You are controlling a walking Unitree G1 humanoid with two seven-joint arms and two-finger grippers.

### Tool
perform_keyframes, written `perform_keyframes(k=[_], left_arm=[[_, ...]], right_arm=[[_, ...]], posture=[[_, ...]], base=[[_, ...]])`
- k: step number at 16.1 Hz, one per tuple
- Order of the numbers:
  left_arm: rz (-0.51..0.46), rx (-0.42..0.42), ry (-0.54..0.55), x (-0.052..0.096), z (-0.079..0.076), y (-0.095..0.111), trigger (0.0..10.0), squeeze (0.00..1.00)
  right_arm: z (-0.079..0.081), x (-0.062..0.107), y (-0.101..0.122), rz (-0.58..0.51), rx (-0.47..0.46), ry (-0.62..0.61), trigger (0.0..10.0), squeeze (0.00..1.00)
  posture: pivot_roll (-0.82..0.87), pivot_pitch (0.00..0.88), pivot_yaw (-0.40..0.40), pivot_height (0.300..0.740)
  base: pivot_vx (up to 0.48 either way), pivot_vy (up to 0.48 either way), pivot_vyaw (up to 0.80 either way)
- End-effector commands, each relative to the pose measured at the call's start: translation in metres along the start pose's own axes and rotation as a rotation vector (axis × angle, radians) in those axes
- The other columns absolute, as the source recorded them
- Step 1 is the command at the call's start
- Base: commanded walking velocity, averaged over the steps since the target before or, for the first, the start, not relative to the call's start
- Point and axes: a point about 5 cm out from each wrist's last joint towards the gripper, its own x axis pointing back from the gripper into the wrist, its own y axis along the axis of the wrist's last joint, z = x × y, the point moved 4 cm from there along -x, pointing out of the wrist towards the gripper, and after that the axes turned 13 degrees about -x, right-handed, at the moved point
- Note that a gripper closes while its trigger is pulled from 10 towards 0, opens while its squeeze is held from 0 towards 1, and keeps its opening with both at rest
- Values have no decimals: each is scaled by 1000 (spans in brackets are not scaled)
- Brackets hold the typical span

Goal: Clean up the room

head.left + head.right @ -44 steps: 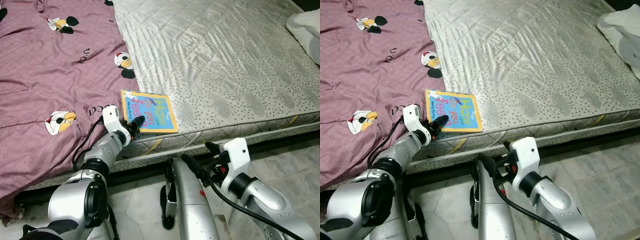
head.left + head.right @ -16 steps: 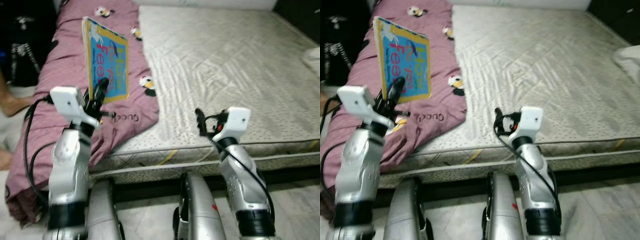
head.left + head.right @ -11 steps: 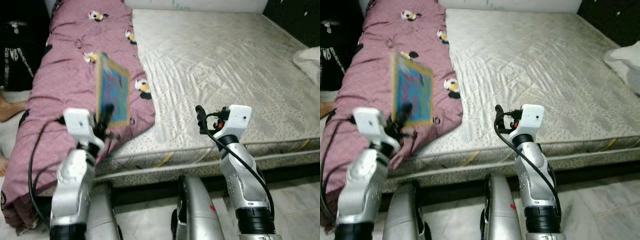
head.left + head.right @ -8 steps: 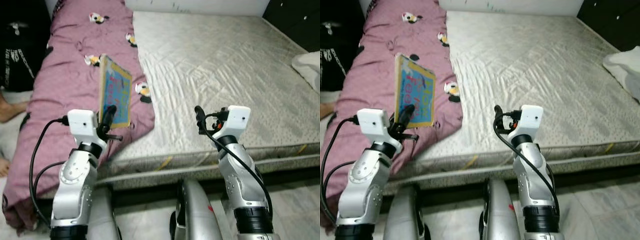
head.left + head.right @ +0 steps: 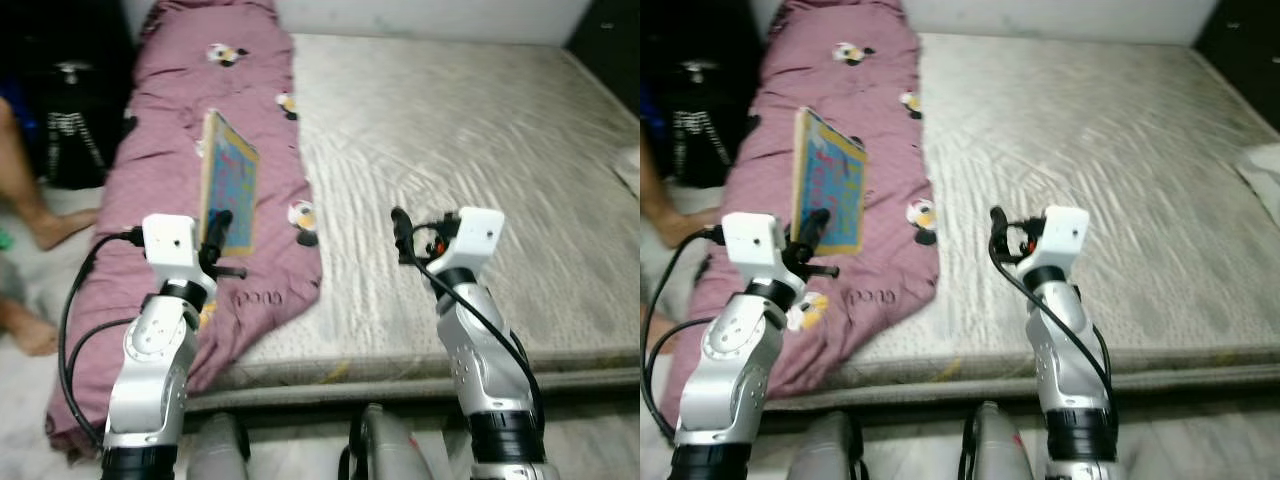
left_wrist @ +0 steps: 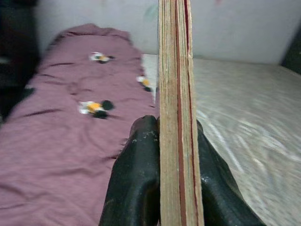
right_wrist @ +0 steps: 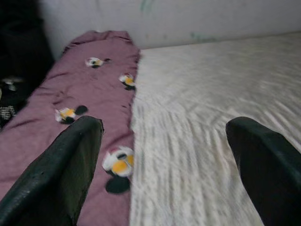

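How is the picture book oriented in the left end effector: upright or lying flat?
Upright: the picture book stands on edge, clamped at its lower edge by the left end effector, lifted above the purple blanket.

Silver arms, white wrist modules, black cables, black jaws.

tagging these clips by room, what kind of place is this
Most likely a bedroom: a wide bare mattress, a purple cartoon-print blanket along its side, and a children's book held in the left gripper.

Book (image 5: 228, 183): glossy cover (thick board pages, apparently); blanket (image 5: 215, 110): matt cloth; mattress (image 5: 470, 140): quilted, sheeny.
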Motion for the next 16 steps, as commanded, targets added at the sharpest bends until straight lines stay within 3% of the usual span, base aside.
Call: perform_keyframes(k=[1,4,9,16], left_arm=[[-19,-10,9,0,0,7,10000,0],[-15,-61,14,-2,-2,7,10000,0],[-2,-54,3,-2,-3,3,10000,0],[-4,-46,-22,-2,-8,1,10000,0]], right_arm=[[-4,0,1,-3,-1,-15,10000,0],[-6,1,1,-5,3,-24,10000,0],[-18,2,2,-10,14,-75,10000,0],[-15,7,-5,8,18,-82,10000,0]], posture=[[12,0,-50,740],[11,0,-49,740],[8,4,-51,740],[5,9,-54,740]], base=[[0,0,0],[0,0,0],[0,0,0],[0,0,0]])
